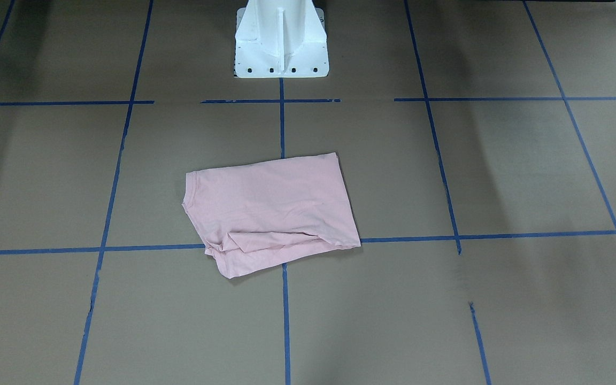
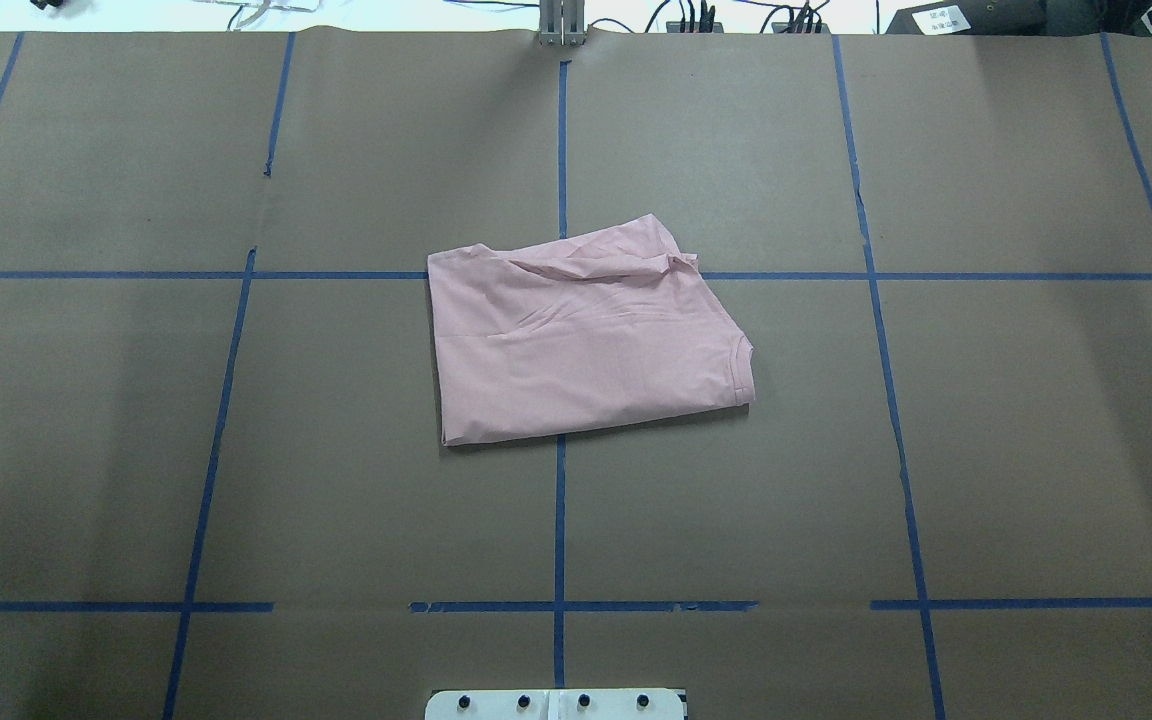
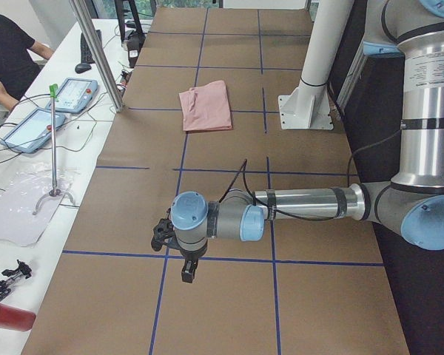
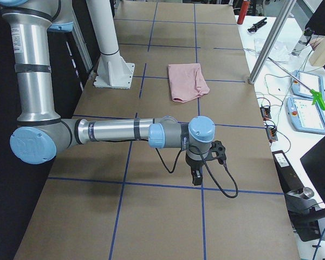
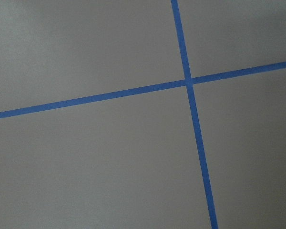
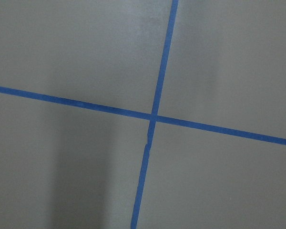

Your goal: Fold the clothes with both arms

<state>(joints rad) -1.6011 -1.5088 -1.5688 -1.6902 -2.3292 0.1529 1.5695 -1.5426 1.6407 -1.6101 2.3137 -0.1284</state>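
Observation:
The light pink T-shirt (image 1: 270,208) lies folded into a rough rectangle at the middle of the brown table (image 2: 586,335), with creased layers bunched along its far edge. No arm touches it. The left arm reaches out low over the table's left end, far from the shirt (image 3: 206,107). Its gripper (image 3: 186,274) points down, and I cannot tell its state. At the table's right end, well away from the shirt (image 4: 188,81), the right arm's gripper (image 4: 195,179) also hangs pointing down, state unclear. Both wrist views show only bare paper and blue tape.
Blue tape lines (image 2: 560,150) grid the brown paper. The white pedestal base (image 1: 281,43) stands at the robot side. Teach pendants (image 3: 74,92) and cables lie on the white side bench, with a metal post (image 3: 96,52). A person (image 3: 7,52) sits there.

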